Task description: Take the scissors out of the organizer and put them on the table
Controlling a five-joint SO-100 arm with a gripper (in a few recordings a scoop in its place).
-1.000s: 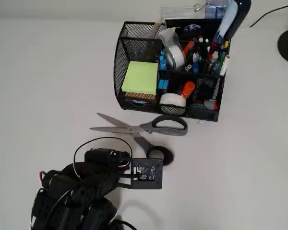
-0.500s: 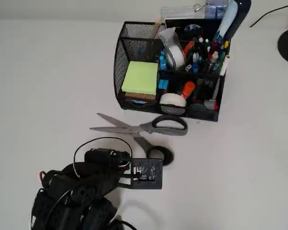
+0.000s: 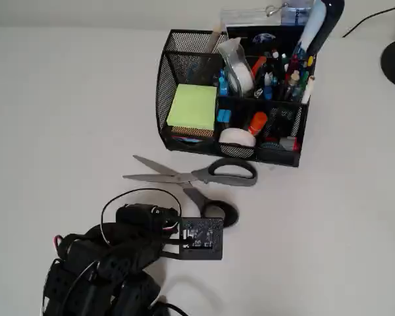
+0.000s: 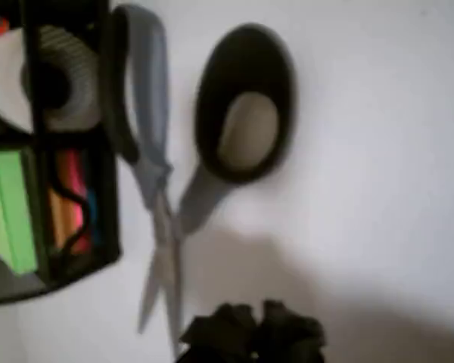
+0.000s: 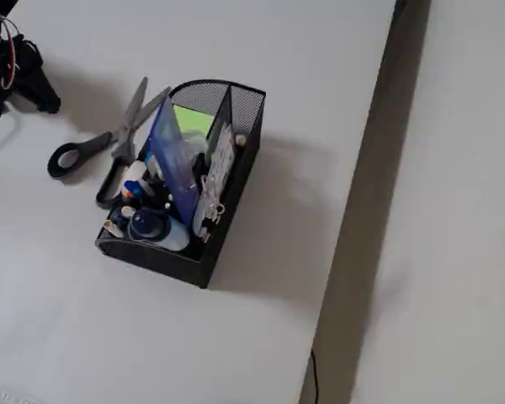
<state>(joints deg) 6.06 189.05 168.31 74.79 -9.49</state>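
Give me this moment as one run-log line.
scissors: flat on table, blades open, beside organizer | gripper: off scissors, jaw state unclear | placement looks done

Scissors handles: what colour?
Dark grey loops with black inner lining; the scissors show best in the overhead view.

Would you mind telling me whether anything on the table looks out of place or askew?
Nothing looks spilled or damaged. The scissors lie flat on the table just in front of the organizer, blades splayed open rather than closed. The organizer stands upright, crammed with pens, tape and a green pad of sticky notes.
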